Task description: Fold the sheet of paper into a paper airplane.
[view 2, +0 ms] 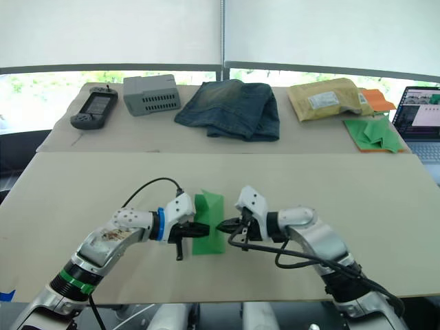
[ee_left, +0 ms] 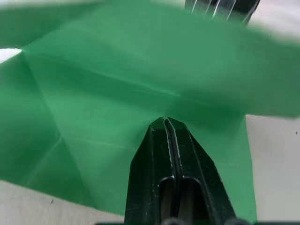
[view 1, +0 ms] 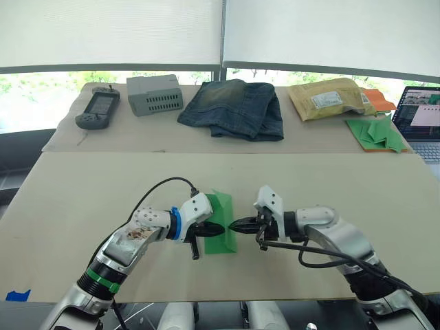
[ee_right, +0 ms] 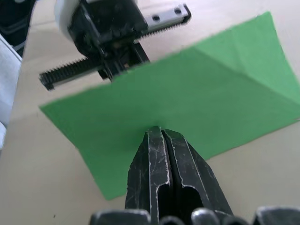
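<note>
Bright green, creased sheet of paper partly folded upward on the near table, left gripper and right gripper each meeting it from opposite sides, fingers pressed together.

Low in the frame's centre, the green sheet stands partly raised off the table. The left gripper meets it from the left, the right gripper from the right (both with fingers shut). Jeans lie top centre.
</note>
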Robot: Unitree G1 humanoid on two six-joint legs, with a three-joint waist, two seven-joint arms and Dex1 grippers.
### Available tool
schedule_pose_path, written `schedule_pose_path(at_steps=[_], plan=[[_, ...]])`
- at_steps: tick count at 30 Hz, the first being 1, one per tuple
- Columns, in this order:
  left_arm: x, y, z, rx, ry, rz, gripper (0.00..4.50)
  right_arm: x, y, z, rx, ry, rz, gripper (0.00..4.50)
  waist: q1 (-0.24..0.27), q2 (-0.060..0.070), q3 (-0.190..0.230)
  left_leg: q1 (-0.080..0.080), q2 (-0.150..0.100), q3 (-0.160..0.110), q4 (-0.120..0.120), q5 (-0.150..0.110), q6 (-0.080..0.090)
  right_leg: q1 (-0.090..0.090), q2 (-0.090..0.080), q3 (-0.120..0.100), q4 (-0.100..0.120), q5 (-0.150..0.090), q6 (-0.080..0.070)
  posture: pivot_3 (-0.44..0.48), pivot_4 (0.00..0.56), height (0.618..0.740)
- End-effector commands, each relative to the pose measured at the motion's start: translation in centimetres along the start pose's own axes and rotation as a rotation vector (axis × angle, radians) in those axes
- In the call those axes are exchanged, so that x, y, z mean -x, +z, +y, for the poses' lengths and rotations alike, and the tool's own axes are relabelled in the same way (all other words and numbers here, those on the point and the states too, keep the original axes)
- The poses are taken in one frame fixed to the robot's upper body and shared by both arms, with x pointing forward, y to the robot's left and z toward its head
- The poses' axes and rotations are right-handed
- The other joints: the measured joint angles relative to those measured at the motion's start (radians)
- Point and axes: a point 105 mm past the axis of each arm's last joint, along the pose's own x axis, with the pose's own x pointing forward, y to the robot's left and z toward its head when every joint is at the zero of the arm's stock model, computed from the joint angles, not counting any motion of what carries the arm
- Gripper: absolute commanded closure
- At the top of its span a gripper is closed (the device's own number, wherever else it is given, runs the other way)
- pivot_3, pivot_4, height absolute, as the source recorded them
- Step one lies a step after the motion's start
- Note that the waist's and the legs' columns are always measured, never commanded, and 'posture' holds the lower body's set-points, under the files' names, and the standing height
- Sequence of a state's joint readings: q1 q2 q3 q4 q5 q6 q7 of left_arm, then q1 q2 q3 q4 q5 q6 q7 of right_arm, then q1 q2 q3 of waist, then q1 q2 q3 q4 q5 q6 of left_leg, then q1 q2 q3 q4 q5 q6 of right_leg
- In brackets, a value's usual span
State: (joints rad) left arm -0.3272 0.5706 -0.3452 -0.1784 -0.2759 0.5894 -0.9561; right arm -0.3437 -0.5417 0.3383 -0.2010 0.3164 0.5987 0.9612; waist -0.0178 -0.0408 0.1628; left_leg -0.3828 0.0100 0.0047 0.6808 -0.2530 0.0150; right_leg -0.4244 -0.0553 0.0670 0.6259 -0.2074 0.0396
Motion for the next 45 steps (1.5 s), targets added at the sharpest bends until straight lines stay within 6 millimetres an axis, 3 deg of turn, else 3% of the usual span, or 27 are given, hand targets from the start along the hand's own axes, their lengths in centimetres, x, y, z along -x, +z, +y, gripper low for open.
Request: schedule_pose_path(at_steps=[1,12,14,18,23,28,33,40,45], plan=[[1.2,-0.5,0.8,0.030,0.045,0.009,4.50,-0.3,-0.1,-0.5,0.026,-0.022,0.022,4.47,-0.001,0.000,0.000,0.000,0.000,0.000,0.000,0.000,0.000,0.000,0.000,0.000,0.000,0.000,0.000,0.000,0.150,0.728],[6.7,2.6,3.2,0.093,0.143,-0.202,4.50,-1.5,-2.0,-0.8,0.024,-0.033,0.119,4.47,-0.006,0.000,0.000,0.001,0.003,-0.001,0.000,0.000,0.000,0.000,0.001,-0.001,0.001,0.000,-0.001,0.000,0.150,0.728],[6.8,3.2,3.1,0.090,0.132,-0.237,4.50,-1.5,-2.1,-0.9,0.024,-0.037,0.127,4.47,-0.006,0.000,0.000,0.002,0.003,-0.001,0.000,0.000,0.000,0.000,0.001,-0.001,0.001,0.000,-0.001,0.000,0.150,0.728],[5.2,4.4,1.5,0.067,0.032,-0.285,4.50,-1.8,-2.0,-1.0,0.019,-0.048,0.130,4.47,-0.006,0.000,0.000,0.002,0.003,-0.001,0.000,0.000,0.000,0.001,0.001,-0.001,0.001,0.000,-0.001,0.000,0.150,0.728],[2.8,2.0,1.6,0.060,0.052,-0.151,4.50,-1.7,-1.5,-1.0,0.018,-0.063,0.110,4.47,-0.008,0.000,0.000,0.003,0.002,0.000,-0.001,0.000,0.000,0.001,0.002,-0.001,0.001,0.000,-0.002,0.000,0.150,0.728],[1.9,-0.2,1.4,0.035,0.050,-0.051,4.50,-1.3,-1.2,-1.1,0.017,-0.085,0.079,4.47,-0.006,0.000,0.000,0.002,0.002,0.000,-0.001,0.000,0.000,0.000,0.003,-0.001,0.001,0.000,-0.002,0.000,0.150,0.728],[0.4,-1.8,0.4,0.020,0.017,-0.025,4.50,-1.1,-1.0,-3.1,0.009,-0.165,0.066,4.47,-0.001,0.000,0.000,0.003,0.002,0.000,-0.001,0.000,0.000,0.002,0.002,-0.001,0.001,0.000,-0.002,0.000,0.150,0.728],[0.8,-2.6,1.2,0.006,0.052,0.006,4.50,-1.2,0.3,-6.7,0.052,-0.257,0.040,4.47,-0.001,0.001,0.000,0.004,0.002,0.001,-0.001,0.000,0.000,0.002,0.002,-0.001,0.001,0.000,-0.002,0.000,0.150,0.728],[1.4,-2.9,1.7,-0.002,0.062,0.021,4.50,-1.5,0.8,-8.3,0.079,-0.255,0.044,4.47,-0.004,0.001,-0.001,0.004,0.002,0.001,-0.001,0.000,0.000,0.002,0.002,-0.001,0.001,0.000,-0.003,0.000,0.150,0.728]])
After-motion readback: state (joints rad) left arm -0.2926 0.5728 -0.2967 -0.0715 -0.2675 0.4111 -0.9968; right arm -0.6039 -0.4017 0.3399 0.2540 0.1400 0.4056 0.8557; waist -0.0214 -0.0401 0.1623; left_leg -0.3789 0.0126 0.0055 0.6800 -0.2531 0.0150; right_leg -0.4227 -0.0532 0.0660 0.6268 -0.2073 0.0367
